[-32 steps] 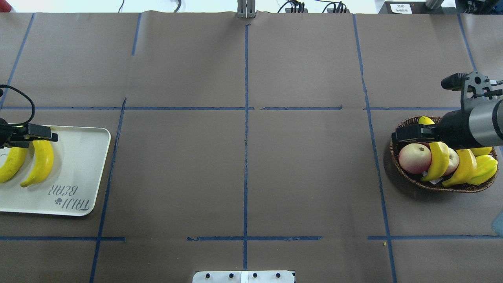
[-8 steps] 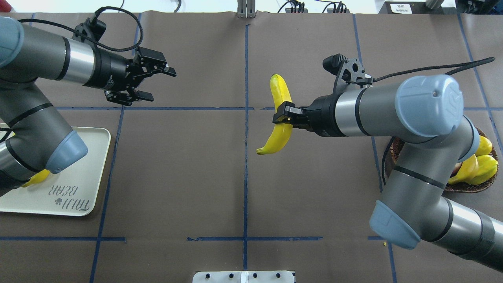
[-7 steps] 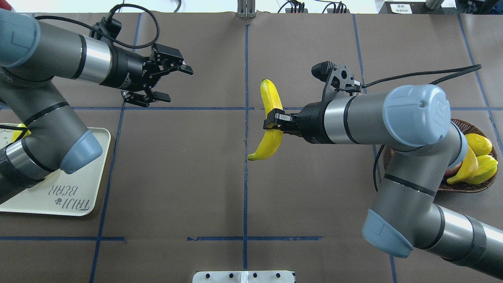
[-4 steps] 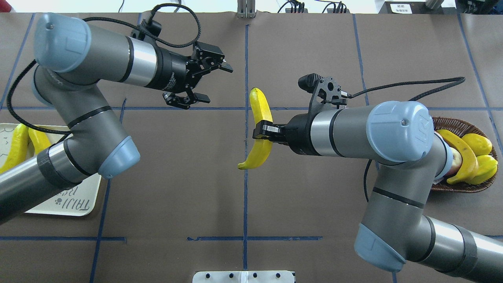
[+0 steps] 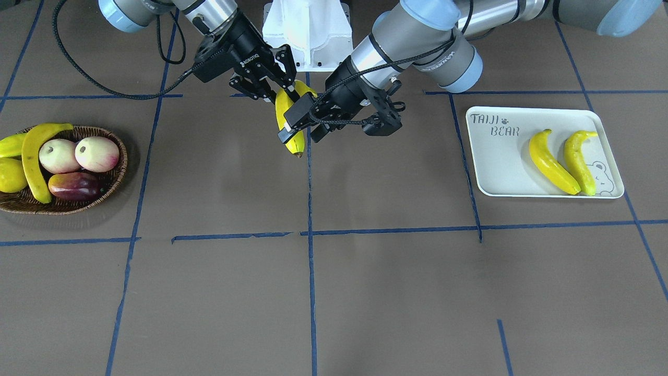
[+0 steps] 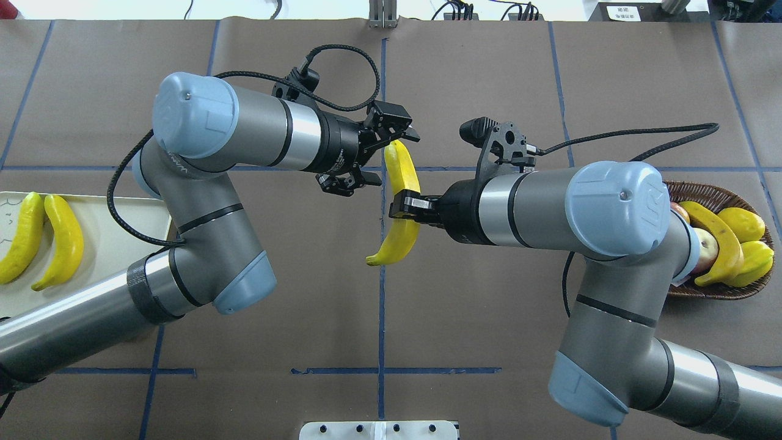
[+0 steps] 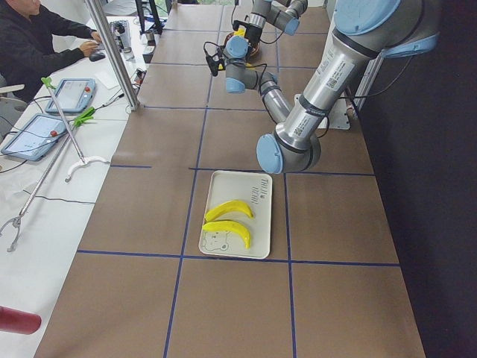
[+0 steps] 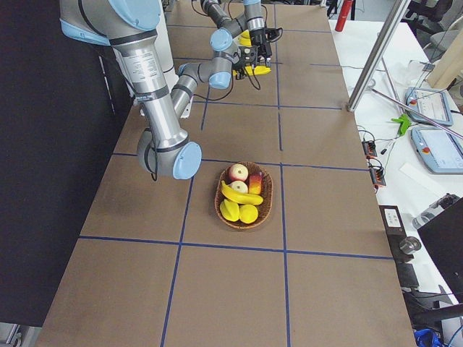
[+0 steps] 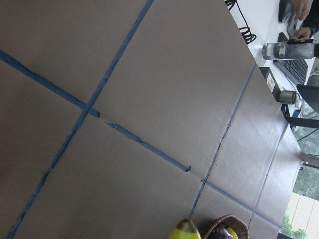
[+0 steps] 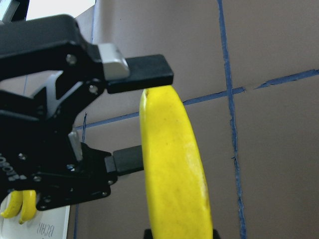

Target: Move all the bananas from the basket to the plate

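At the table's centre my right gripper (image 6: 406, 206) (image 5: 284, 94) is shut on the middle of a yellow banana (image 6: 400, 235) (image 5: 291, 137) (image 10: 174, 169), held above the surface. My left gripper (image 6: 394, 157) (image 5: 300, 130) (image 10: 154, 114) is open, its two fingers straddling that banana's far end. Two bananas (image 6: 24, 238) (image 6: 61, 241) (image 5: 553, 162) lie on the white plate (image 6: 116, 232) (image 5: 501, 162) at the left. One more banana (image 6: 715, 238) (image 5: 34, 156) rests in the wicker basket (image 6: 721, 290) (image 5: 68, 209) at the right.
The basket also holds two reddish apples (image 5: 78, 154), a dark mango (image 5: 75, 185), a yellow fruit (image 6: 742, 223) and a star fruit (image 6: 754, 263). A white mount plate (image 6: 379, 431) sits at the near table edge. A person sits at a side desk (image 7: 37, 45).
My right arm has carried the banana from the basket to the centre. My left arm has swung over from the plate, and its open fingers now flank the banana's far end.
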Tool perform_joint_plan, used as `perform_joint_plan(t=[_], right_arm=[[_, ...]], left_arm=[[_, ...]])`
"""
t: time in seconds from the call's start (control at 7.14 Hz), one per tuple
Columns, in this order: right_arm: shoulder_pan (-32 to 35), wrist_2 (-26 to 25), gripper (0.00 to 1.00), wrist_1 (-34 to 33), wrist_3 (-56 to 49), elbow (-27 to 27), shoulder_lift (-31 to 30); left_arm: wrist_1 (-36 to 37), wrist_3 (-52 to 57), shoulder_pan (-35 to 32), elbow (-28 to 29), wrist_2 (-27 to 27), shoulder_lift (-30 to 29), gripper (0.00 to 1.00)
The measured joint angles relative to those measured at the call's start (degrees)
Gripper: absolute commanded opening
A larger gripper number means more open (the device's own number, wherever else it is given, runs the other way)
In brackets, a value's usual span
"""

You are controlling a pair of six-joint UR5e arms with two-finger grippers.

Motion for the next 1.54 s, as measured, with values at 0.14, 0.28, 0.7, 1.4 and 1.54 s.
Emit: perform_joint_plan(t=[0.14, 0.28, 0.7, 1.4, 1.54], right_arm=[[0.0, 0.0, 0.01, 0.0, 0.0, 0.0, 0.0], [0.0, 0.0, 0.04, 0.0, -0.1, 0.0, -0.1], [0.1, 0.0, 1.00, 0.0, -0.2, 0.2, -0.1], [1.5, 0.9, 1.00, -0.6, -0.1, 2.9, -0.6], [3.9, 4.5, 1.00, -1.7, -0.2, 4.3, -1.3]], left_arm=[[0.0, 0.0, 0.6, 0.0, 0.2, -0.2, 0.02], [-0.1, 0.1, 1.0, 0.0, 0.3, -0.1, 0.00], [-1.0, 0.1, 0.9, -0.1, 0.2, 0.4, 0.00], [-1.1, 0.6, -0.7, 0.0, 0.3, 2.1, 0.00], [-1.0, 0.9, -2.2, -0.6, 0.0, 5.4, 0.00]])
